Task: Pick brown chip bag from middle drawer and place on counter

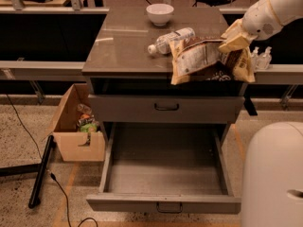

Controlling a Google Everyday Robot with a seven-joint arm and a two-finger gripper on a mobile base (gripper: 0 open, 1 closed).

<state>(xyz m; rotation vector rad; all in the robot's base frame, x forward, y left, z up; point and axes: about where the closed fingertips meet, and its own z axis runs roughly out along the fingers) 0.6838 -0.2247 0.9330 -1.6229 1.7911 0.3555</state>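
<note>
The brown chip bag (196, 60), crinkled with a white label, hangs over the front right part of the counter (125, 44). My gripper (233, 40) is at the bag's right end, above the counter's right edge, and is shut on it. The bag's left end reaches the counter top next to the bottle; I cannot tell whether it rests there. The middle drawer (163, 167) is pulled fully out below, with a bare floor and a small dark handle on its front.
A clear plastic bottle (171, 39) lies on the counter just behind the bag. A white bowl (159, 13) stands at the back. The drawer above (165, 109) is closed. A cardboard box (75, 129) and a black pole (40, 171) are left; my white base (274, 174) is lower right.
</note>
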